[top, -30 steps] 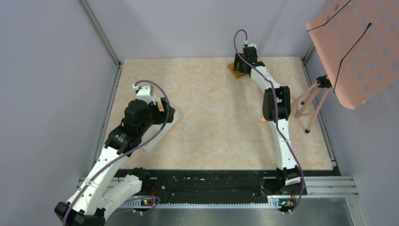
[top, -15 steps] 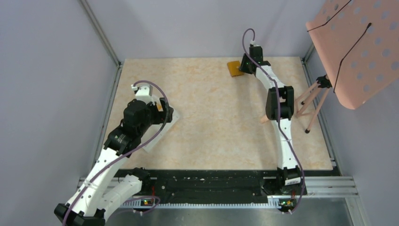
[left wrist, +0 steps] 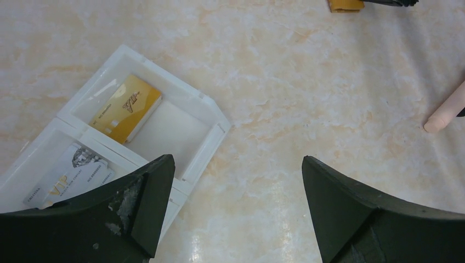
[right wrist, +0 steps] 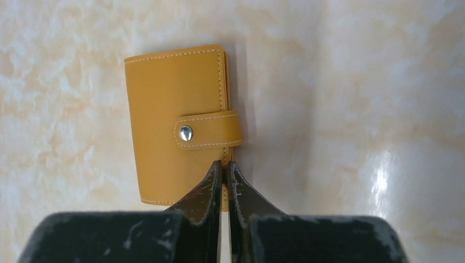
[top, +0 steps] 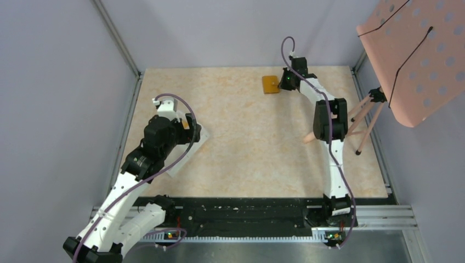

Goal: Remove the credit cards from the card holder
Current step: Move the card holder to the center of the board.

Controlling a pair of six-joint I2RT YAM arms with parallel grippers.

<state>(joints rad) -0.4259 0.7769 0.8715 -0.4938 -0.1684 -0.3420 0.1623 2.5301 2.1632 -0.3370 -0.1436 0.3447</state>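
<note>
The card holder is a tan-orange wallet, snapped closed and lying flat at the table's far side. My right gripper is shut, its tips at the wallet's right edge below the snap tab. Whether they touch the wallet or hold its edge I cannot tell. A golden credit card and a whitish credit card each lie in a compartment of the white tray at the left. My left gripper hangs open over the tray's right edge, holding nothing.
A pink perforated panel on wooden legs stands at the right edge of the table. One leg tip shows in the left wrist view. Grey walls close in the back and both sides.
My right gripper has shut and shifted slightly toward me. The card holder, earlier tilted under it, now lies flat just left of the fingers. The left arm has not moved.
</note>
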